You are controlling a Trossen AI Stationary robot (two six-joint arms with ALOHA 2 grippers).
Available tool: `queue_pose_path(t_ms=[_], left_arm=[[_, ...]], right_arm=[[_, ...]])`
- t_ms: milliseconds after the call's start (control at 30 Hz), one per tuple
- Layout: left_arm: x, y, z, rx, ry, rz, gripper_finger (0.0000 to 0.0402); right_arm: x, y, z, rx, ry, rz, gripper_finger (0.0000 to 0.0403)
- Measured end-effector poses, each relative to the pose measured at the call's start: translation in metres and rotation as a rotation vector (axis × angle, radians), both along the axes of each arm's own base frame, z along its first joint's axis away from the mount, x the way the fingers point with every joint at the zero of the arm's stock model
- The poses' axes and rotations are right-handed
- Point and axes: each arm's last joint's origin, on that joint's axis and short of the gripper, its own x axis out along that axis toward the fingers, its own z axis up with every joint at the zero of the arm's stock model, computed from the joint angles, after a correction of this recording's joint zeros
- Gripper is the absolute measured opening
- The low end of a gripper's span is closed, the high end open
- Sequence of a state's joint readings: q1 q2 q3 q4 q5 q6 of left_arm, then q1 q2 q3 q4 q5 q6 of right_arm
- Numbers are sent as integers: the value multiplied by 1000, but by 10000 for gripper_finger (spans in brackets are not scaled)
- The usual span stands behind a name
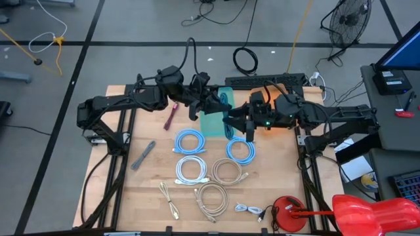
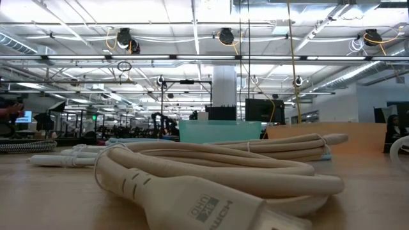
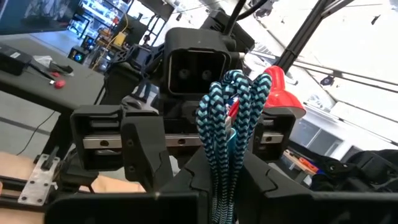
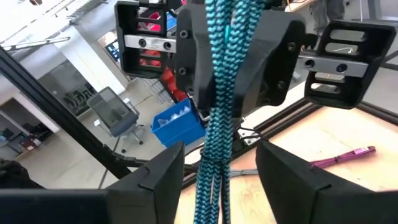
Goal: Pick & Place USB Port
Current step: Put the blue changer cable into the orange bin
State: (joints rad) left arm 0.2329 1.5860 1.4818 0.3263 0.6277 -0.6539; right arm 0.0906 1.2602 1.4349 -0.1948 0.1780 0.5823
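High view: teal bin (image 1: 211, 123) beneath braided cable (image 1: 225, 99).

Light wood table (image 1: 147, 190). On it: teal bin (image 1: 211, 121) near the far middle, magenta cable (image 1: 170, 117) left of the bin, grey flat piece (image 1: 143, 155) further left. Blue coils (image 1: 189, 141) and (image 1: 241, 150), white coil (image 1: 191, 170), beige coils (image 1: 227, 171) and (image 1: 212, 197). Small beige cable (image 1: 169, 200) and small white cable (image 1: 249, 210) near the front edge. Red round object (image 1: 289, 212) at the front right corner.

Cable (image 3: 231, 124) teal-black braided zigzag; bin (image 1: 212, 122) teal; table (image 1: 131, 190) pale wood.
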Motion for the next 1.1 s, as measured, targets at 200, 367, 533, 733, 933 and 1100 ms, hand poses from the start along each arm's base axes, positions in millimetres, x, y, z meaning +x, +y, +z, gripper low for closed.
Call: queue_pose_path(t_ms=[200,367,533,733,933,1100], left_arm=[[0,0,0,0,4,-10,31],[0,0,0,-1,5,-17,31],[0,1,0,-21,13,-17,64],[-13,13,5,-26,45,-14,138],[-54,38,12,-16,207,195,154],[-76,47,6,-12,365,362,143]], right_arm=[[0,-1,0,-1,2,5,86],[0,-1,0,-22,4,26,15],[0,-3,-1,-9,7,14,24],[-2,-3,-2,1,32,12,12],[-11,-6,-15,71,184,-93,12],[-27,-22,-40,73,453,-309,12]])
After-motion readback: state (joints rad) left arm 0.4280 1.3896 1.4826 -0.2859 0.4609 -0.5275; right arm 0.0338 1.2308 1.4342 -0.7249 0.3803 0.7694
